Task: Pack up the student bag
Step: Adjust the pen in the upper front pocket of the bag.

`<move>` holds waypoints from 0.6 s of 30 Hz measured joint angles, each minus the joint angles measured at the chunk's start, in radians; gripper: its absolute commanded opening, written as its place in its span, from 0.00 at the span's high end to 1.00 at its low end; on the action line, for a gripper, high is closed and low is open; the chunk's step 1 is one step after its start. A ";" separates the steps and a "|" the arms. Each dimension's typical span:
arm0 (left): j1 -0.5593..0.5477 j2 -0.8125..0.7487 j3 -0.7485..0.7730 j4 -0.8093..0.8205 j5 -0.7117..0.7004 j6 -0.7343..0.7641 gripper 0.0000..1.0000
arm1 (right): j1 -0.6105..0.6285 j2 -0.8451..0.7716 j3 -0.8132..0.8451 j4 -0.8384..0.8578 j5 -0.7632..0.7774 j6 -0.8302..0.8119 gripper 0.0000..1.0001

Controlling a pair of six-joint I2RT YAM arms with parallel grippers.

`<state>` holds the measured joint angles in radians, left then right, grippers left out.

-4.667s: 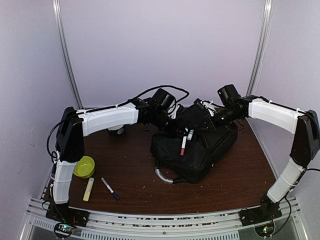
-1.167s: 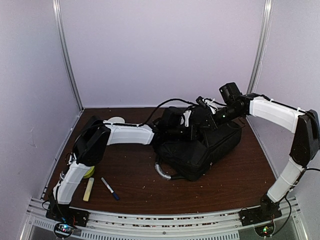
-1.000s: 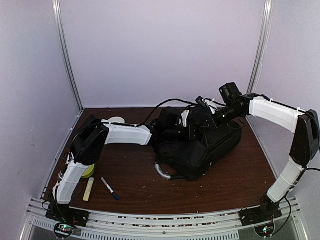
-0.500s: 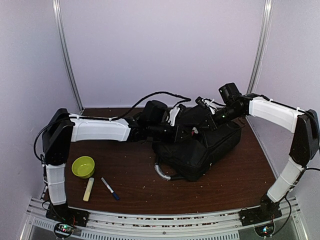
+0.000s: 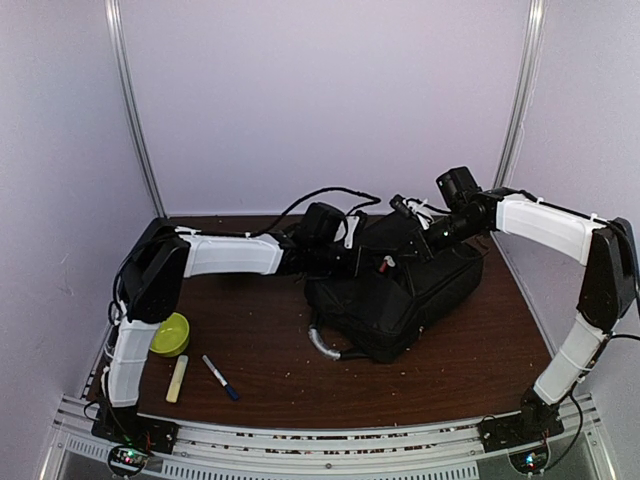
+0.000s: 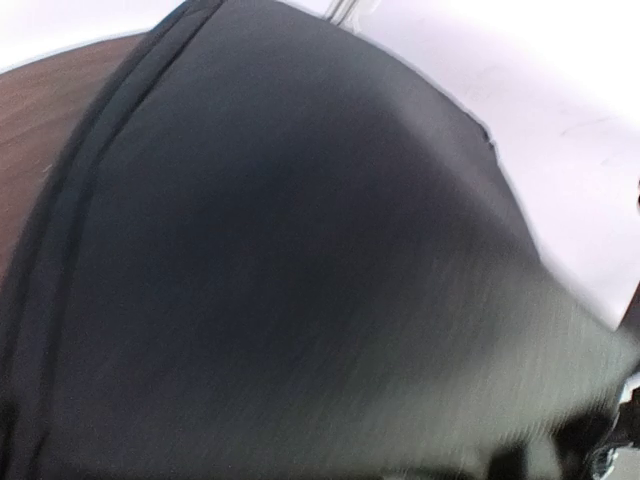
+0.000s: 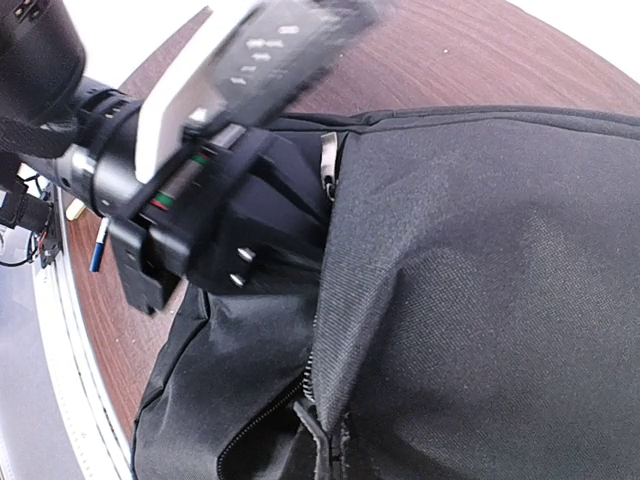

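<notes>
The student bag (image 5: pixel 400 300), a large black rectangular soft fabric bag with zippers, lies on the brown wooden table (image 5: pixel 260 330) a little toward 3 o'clock from its middle. From the top we see its grey curved handle (image 5: pixel 325 348) sticking out at the bag's 7 o'clock corner. Its far flap is lifted up, and the right gripper (image 5: pixel 418 228) is clenched on that edge. The left gripper (image 5: pixel 362 262) sits at the bag's mouth from 9 o'clock, closed; on what, we cannot tell. A tiny red-tipped thing (image 5: pixel 383 265) shows beside it, and the bag's inside is hidden. At 8 o'clock a round lime-green bowl (image 5: pixel 170 335) stands half behind the left arm, with a pale yellow stick (image 5: pixel 177 378) and a blue-capped pen (image 5: pixel 220 377) just nearer.

In the left wrist view, smooth black bag fabric (image 6: pixel 280 280) fills nearly everything.

In the right wrist view, we see woven black cloth, a zipper (image 7: pixel 318 400) and a metal pull (image 7: pixel 328 165).
</notes>
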<state>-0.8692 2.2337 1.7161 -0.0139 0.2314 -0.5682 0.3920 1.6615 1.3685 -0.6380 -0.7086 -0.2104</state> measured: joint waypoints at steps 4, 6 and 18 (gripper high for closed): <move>-0.007 0.079 0.102 0.026 0.050 -0.043 0.96 | -0.002 0.002 0.000 0.007 0.002 0.000 1.00; -0.016 0.116 0.150 0.035 0.074 -0.060 0.96 | -0.006 0.003 0.000 0.011 0.004 0.000 1.00; -0.053 0.194 0.220 0.123 0.177 -0.113 0.90 | -0.013 0.008 0.000 0.010 0.005 0.000 1.00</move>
<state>-0.9218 2.4275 1.9362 0.1093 0.4084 -0.6815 0.3786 1.6691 1.3685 -0.6277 -0.7033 -0.2104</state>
